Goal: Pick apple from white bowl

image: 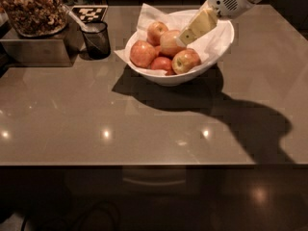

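Pincer point(189, 33) over white bowl point(192, 76), tip above apples point(168, 43); its grip unclear. Apple not lifted; grasp and lift remain.

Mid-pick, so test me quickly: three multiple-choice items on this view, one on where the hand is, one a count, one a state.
1. Where is the hand?
A) well to the left of the bowl
B) well in front of the bowl, near the camera
C) over the white bowl, its tip above the apples

2. How many apples show in the bowl?
A) two
B) five
C) nine

3. How does the white bowl stand?
A) upright, holding the fruit
B) tipped on its side
C) upside down

Answers:
1 C: the hand slants down from the upper right, across the rim, toward the fruit.
2 B: five rounded fruits can be counted on the napkin lining.
3 A: the rim faces up and all the fruit lies inside.
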### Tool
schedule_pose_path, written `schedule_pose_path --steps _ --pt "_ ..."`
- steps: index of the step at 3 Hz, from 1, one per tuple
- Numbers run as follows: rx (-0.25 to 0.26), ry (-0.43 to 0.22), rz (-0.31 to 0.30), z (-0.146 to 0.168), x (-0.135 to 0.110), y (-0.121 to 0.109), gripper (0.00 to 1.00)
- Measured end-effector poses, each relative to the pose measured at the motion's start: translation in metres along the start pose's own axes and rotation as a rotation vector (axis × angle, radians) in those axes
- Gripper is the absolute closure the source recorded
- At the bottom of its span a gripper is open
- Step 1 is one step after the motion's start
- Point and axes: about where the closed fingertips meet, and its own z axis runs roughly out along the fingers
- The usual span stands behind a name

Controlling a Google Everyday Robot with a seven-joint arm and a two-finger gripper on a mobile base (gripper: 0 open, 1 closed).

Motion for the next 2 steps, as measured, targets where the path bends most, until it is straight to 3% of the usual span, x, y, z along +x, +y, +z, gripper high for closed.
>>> schedule_pose_path --steps 2 --pt "-0.031 0.003 0.008 0.027 -0.009 -0.008 0.2"
